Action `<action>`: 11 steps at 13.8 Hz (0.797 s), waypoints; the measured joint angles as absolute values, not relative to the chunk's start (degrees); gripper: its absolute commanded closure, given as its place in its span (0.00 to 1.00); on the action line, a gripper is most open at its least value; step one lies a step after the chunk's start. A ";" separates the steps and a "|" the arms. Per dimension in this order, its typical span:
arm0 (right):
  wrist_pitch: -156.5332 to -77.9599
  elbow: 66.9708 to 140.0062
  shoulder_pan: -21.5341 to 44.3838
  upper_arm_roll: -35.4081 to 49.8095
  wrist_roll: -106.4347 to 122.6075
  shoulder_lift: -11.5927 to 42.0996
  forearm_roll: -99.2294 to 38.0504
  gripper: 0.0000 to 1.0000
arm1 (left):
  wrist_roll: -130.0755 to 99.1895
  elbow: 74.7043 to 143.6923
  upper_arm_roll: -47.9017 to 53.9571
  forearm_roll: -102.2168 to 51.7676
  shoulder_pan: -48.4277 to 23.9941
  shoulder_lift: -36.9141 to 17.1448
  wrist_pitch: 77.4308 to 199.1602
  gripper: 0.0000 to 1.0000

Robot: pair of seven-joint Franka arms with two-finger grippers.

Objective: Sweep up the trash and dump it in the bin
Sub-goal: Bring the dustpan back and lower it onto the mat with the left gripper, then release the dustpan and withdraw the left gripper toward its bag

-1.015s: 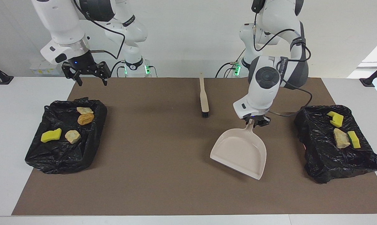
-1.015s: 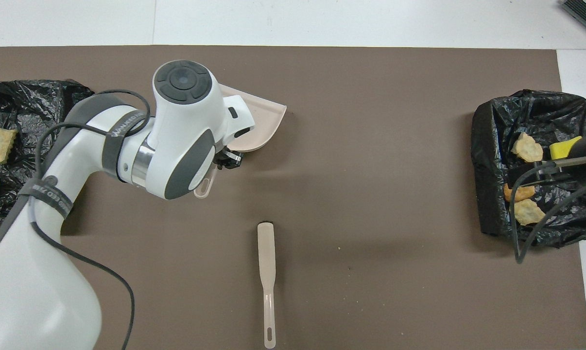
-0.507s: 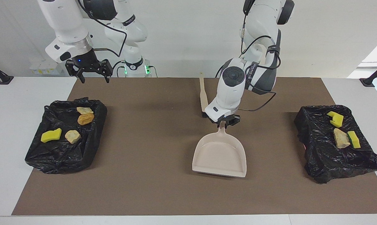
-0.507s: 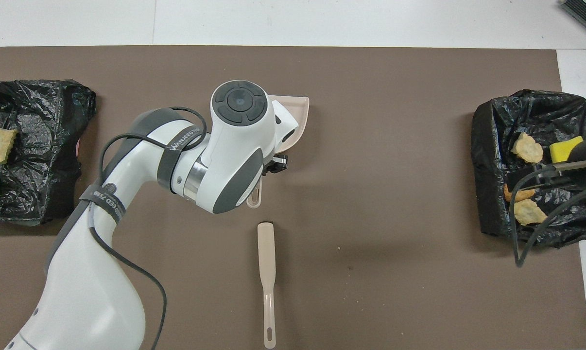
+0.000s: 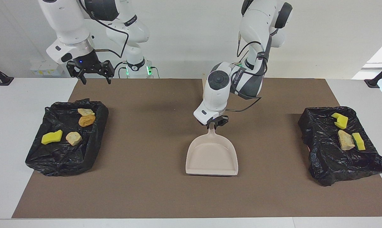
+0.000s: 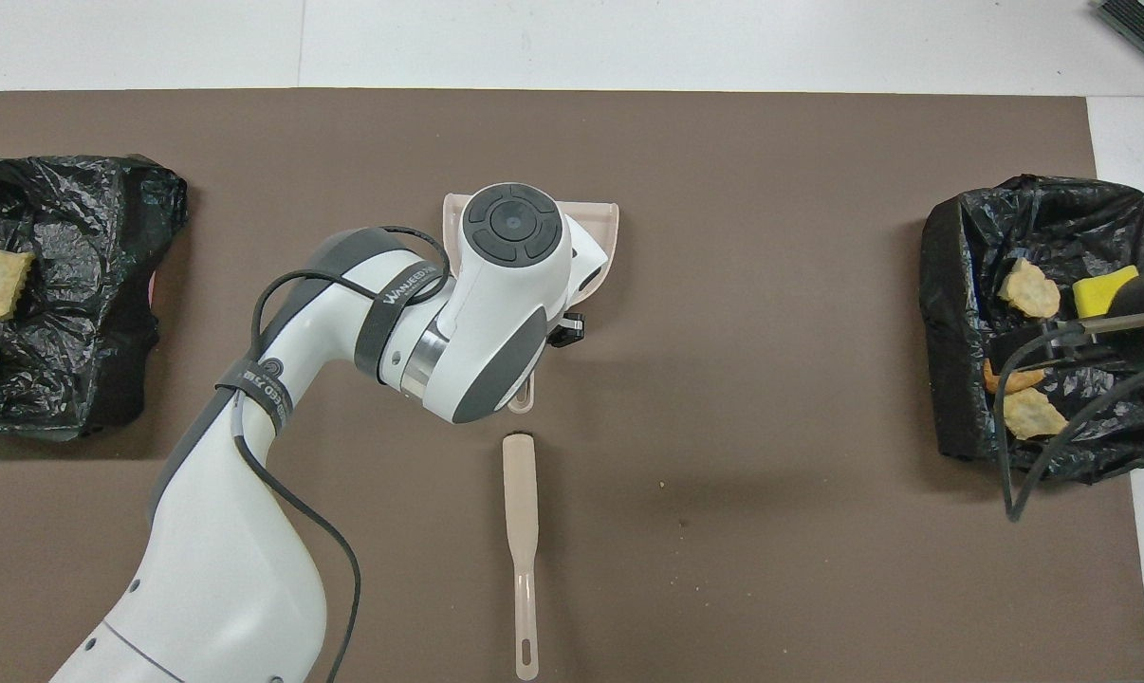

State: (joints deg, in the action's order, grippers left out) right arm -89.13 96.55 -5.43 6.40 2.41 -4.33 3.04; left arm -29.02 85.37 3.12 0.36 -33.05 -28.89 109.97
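Facing view: left pincer [image 5: 215, 123] clamped on handle of beige plastic dustpan [image 5: 212, 156]. Over last second dustpan has travelled from bin end to mat centre, mouth squared, pan empty. Long beige brush [image 6: 521, 531] just robot-side of dustpan. Trash scraps [image 5: 67, 126] sit in black-bagged bin [image 5: 51, 158] toward right arm's end from dustpan, rest [image 5: 347, 133] in second bagged bin [image 5: 333, 167] toward left arm's end. Right pincer [image 5: 89, 72] open, empty, waiting. Dumping looks done; dustpan likely being set down.
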 measured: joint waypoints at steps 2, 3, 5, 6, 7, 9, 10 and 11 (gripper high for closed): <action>-89.13 96.56 -5.43 6.40 2.41 -4.34 3.04 0.00 | -29.02 85.26 2.81 0.31 -33.04 -28.89 109.99 0.25; -89.13 96.57 -5.43 6.40 2.41 -4.34 3.04 0.00 | -29.02 85.18 2.77 0.31 -33.04 -28.88 110.02 0.18; -89.13 96.57 -5.43 6.40 2.41 -4.35 3.04 0.00 | -29.04 84.89 2.61 0.31 -33.02 -28.81 110.08 0.00; -89.13 96.57 -5.43 6.40 2.41 -4.36 3.04 0.00 | -29.04 84.72 2.35 0.31 -32.94 -28.72 110.09 0.00; -89.13 96.57 -5.43 6.40 2.41 -4.38 3.04 0.00 | -29.02 84.51 2.08 0.31 -32.63 -28.60 110.07 0.00; -89.13 96.57 -5.43 6.40 2.41 -4.40 3.04 0.00 | -28.67 84.40 1.53 0.31 -31.34 -27.59 109.96 0.00; -89.13 96.58 -5.43 6.40 2.41 -4.40 3.04 0.00 | -27.11 84.66 1.39 0.36 -30.08 -26.37 109.65 0.00; -89.13 96.59 -5.43 6.40 2.41 -4.40 3.04 0.00 | -24.42 85.24 1.31 0.36 -28.63 -24.97 109.32 0.00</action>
